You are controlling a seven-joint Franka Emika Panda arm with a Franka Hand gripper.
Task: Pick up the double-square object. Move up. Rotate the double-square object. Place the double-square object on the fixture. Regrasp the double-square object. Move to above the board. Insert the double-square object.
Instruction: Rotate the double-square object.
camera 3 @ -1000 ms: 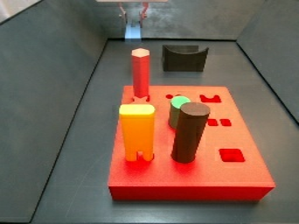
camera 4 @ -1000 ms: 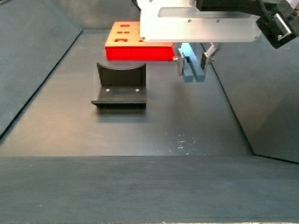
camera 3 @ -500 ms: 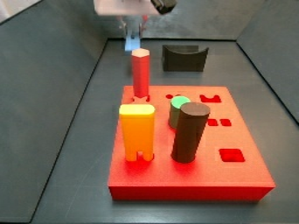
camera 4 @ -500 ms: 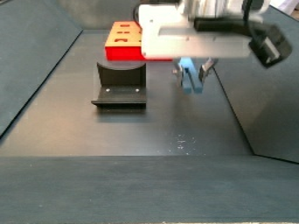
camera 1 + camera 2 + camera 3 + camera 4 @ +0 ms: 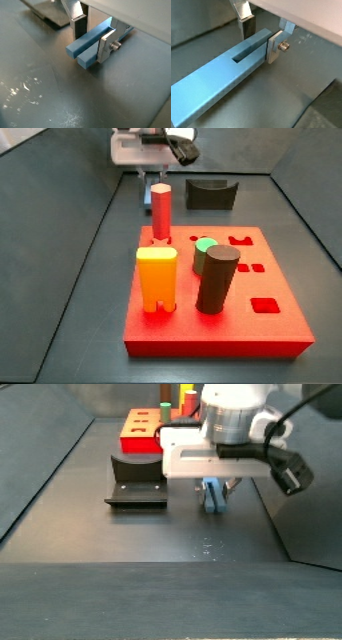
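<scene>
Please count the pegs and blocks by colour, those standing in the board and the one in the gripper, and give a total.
Red: 1, hexagonal peg standing in the board.
Orange: 1, notched block in the board.
Dark brown: 1, cylinder in the board.
Green: 1, a piece behind the cylinder.
Blue: 1, double-square object held in the gripper.
Total: 5

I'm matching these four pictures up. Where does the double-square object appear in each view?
Wrist view: double-square object, between the gripper fingers.
Wrist view: bar running out from the gripper.
Side view: sliver under the gripper, behind the red peg.
Side view: hanging below the gripper, at.
Shared landmark: the gripper.
</scene>
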